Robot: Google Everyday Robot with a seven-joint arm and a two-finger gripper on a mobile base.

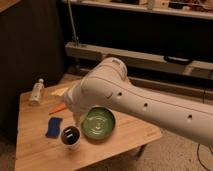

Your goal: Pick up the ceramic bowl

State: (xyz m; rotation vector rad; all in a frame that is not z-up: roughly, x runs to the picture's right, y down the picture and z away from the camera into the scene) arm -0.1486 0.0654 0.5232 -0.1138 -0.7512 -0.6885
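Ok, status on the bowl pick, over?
Gripper mostly hidden under arm end, by ceramic bowl rim. Bowl upright on table, not lifted. Dark cup close beside it, may crowd the grasp.

You get one view: high, looking down and forward over the table [30, 145], close in. Arm [150, 105] crosses the foreground from the right; gripper [76, 118] sits tucked under it, mid-table.

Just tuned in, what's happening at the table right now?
The robot's white arm reaches over the wooden table, its gripper mostly hidden under the wrist, just left of the green ceramic bowl, by the dark cup. The bowl sits on the table, not yet lifted. A blue sponge and a bottle lie further left.
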